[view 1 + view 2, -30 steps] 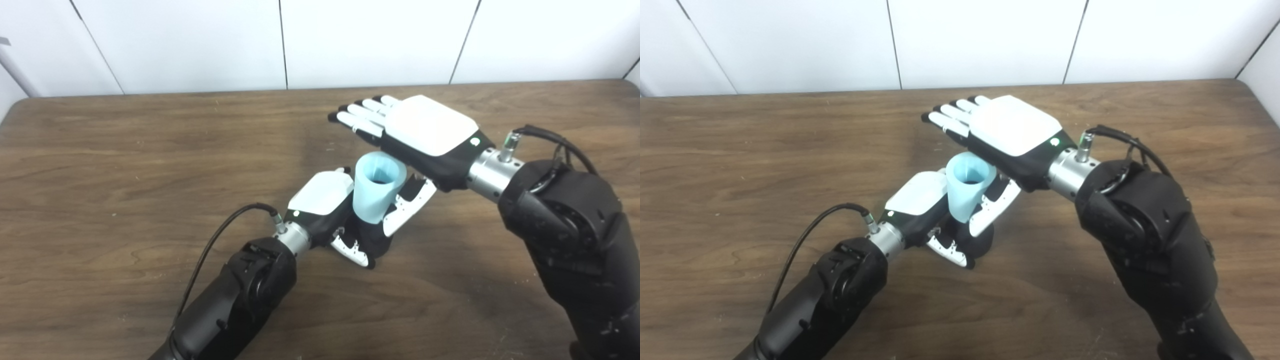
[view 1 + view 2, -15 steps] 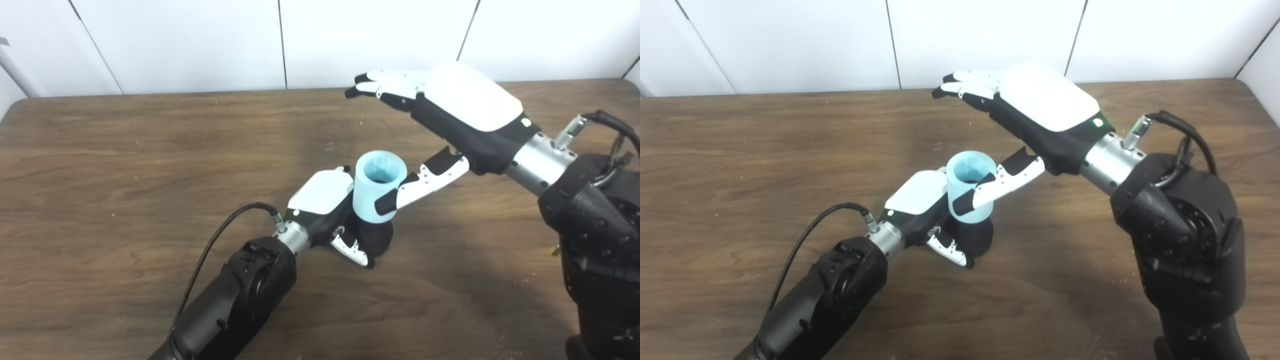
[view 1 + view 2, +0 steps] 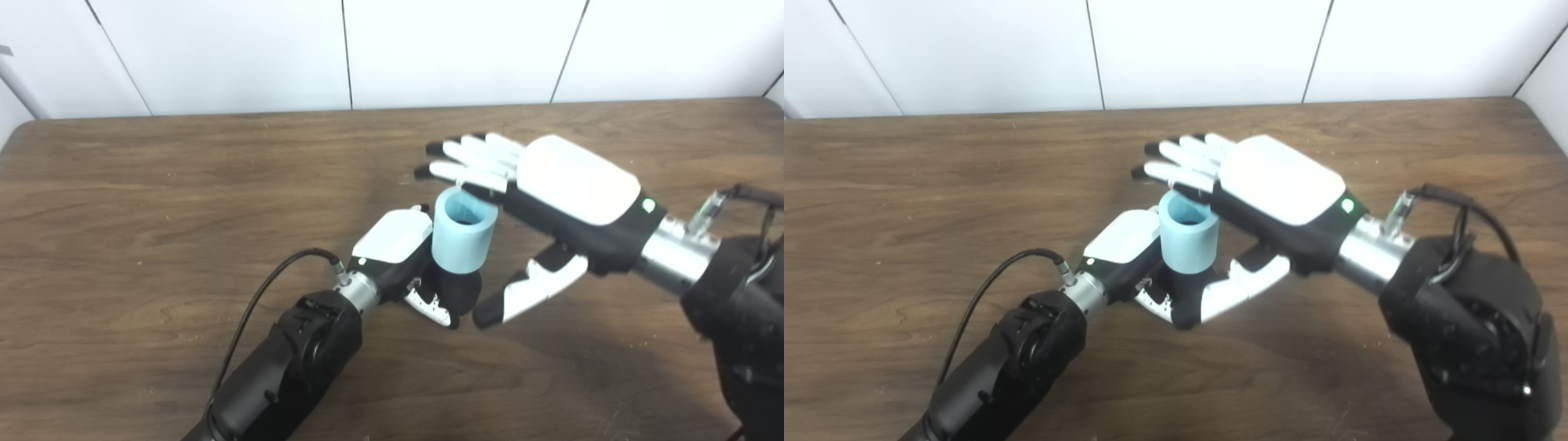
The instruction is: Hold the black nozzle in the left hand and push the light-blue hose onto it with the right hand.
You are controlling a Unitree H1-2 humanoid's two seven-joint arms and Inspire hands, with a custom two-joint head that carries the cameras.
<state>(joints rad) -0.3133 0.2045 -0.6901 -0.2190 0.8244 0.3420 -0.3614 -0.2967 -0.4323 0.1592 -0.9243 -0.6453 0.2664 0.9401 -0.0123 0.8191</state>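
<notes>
Left eye view: our left hand (image 3: 398, 245) is closed around the black nozzle (image 3: 456, 288), standing on the table (image 3: 153, 202); the light-blue hose (image 3: 462, 229) sits upright on top of it. Our right hand (image 3: 563, 196) is flat, fingers (image 3: 465, 162) spread over the hose rim, holding nothing. Right eye view: thumb (image 3: 1237, 288) hangs beside the nozzle, apparently apart.

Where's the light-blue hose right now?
Table centre: the light-blue hose stands upright on the black nozzle held by the left hand, under the open right hand's fingers.
</notes>
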